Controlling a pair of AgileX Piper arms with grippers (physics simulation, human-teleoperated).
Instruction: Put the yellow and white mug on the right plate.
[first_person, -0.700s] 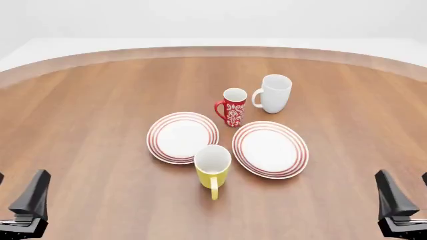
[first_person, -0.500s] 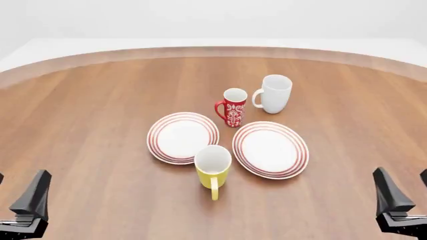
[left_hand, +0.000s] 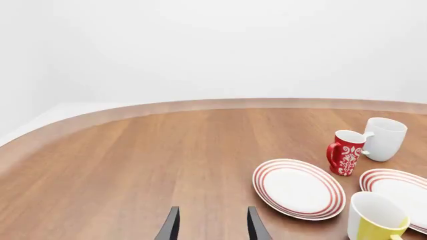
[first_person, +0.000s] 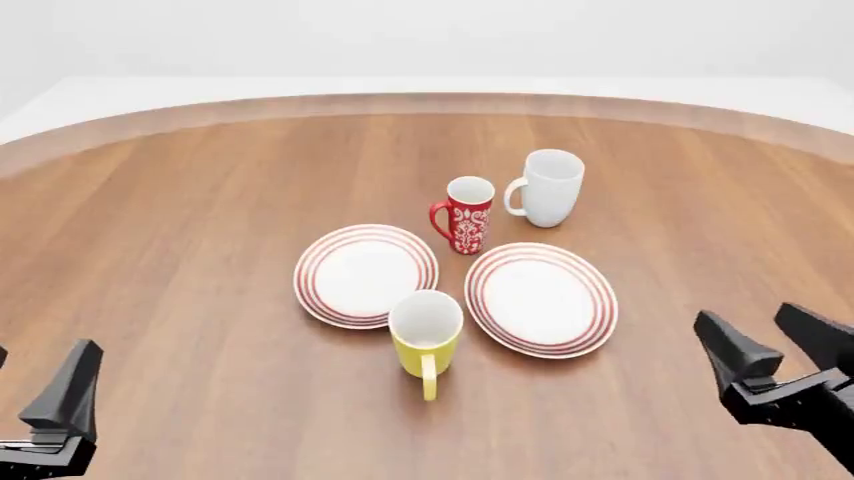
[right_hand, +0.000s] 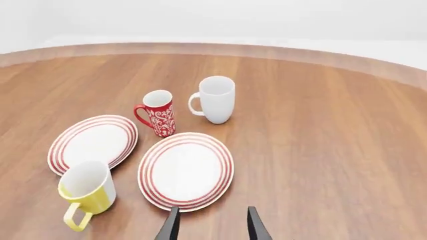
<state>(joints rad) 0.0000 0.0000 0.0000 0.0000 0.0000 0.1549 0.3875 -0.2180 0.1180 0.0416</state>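
Right gripper: the black right gripper (first_person: 778, 345) hangs low over the wooden table (first_person: 200, 200), fingers spread apart and empty.
Left gripper: the black left gripper (left_hand: 210, 223) sits well away from the crockery; its two fingers stand apart, holding nothing.
Target mug: the cylindrical yellow mug with white inside (first_person: 426, 337) stands upright ahead and to the left of the right gripper, beyond the near edge of the ringed plate, handle pointing back toward the arms.
Goal plate: the round white right plate with red rim rings (first_person: 541, 298) lies between the right gripper and the mug's side, just beside the mug.
Contents: both mugs' visible interiors look empty; the right plate and the look-alike left plate (first_person: 366, 274) are bare.
Risk, wrong item: the red patterned mug (first_person: 466, 214) and all-white mug (first_person: 550, 187) stand farther ahead; overreaching could knock them.
Risk, grasp: a sideways approach may push the yellow mug onto the left plate or tip it.
Risk, handle: the protruding handle could catch a finger.
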